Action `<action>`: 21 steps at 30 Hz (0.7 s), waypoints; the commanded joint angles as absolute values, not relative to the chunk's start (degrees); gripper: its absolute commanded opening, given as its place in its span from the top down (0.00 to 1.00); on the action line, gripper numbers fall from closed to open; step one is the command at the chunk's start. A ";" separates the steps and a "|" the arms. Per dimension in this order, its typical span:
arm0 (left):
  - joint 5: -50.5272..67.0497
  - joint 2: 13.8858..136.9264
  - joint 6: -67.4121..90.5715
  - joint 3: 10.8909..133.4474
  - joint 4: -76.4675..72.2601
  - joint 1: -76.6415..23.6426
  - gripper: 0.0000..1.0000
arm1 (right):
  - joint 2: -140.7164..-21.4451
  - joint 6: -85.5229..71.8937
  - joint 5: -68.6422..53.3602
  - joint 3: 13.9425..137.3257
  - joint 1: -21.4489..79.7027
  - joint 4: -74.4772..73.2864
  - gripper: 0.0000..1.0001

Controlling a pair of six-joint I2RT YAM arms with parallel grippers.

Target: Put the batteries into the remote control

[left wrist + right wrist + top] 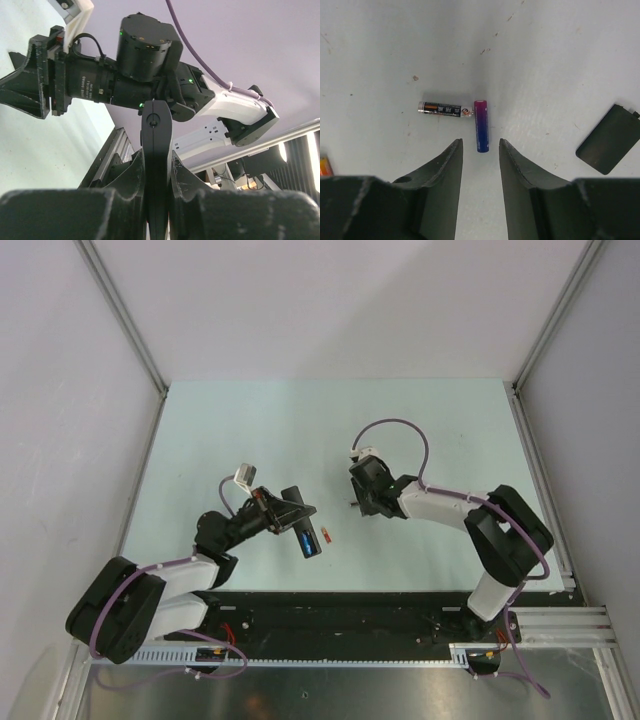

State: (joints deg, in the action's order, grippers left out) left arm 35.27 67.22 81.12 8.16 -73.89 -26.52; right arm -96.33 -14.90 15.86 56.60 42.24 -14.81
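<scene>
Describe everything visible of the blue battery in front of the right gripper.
The blue battery is a small glossy cylinder, magenta at its far end, shading to deep blue at the near end. It lies flat on the pale table, pointing away from the camera. Its near end sits between the open fingertips of the right gripper, which do not seem to touch it. A black battery lying crosswise seems to touch its left side near the magenta end.
</scene>
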 commanded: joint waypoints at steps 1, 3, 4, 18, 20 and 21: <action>36.83 66.45 81.47 7.91 -82.27 -25.93 1.00 | -98.52 -14.06 18.19 58.80 41.75 -15.03 0.61; 36.74 66.36 81.39 7.91 -82.27 -25.84 1.00 | -99.05 -14.06 18.46 58.89 41.66 -15.38 0.62; 36.83 66.44 81.39 7.91 -82.27 -25.84 1.00 | -99.49 -13.98 18.37 58.89 41.57 -15.47 0.64; 36.74 66.27 81.30 7.65 -82.27 -25.84 1.00 | -101.25 -14.06 16.88 59.41 40.96 -15.73 0.71; 36.83 66.36 81.30 7.65 -82.27 -25.75 1.00 | -101.16 -14.15 16.53 59.41 40.96 -16.34 0.72; 36.91 66.36 81.30 7.73 -82.27 -25.84 1.00 | -101.08 -14.24 16.52 59.41 40.96 -16.43 0.73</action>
State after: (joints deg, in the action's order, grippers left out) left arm 36.23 67.22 81.12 8.12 -74.46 -26.44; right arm -100.33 -14.41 16.56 57.78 41.19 -15.55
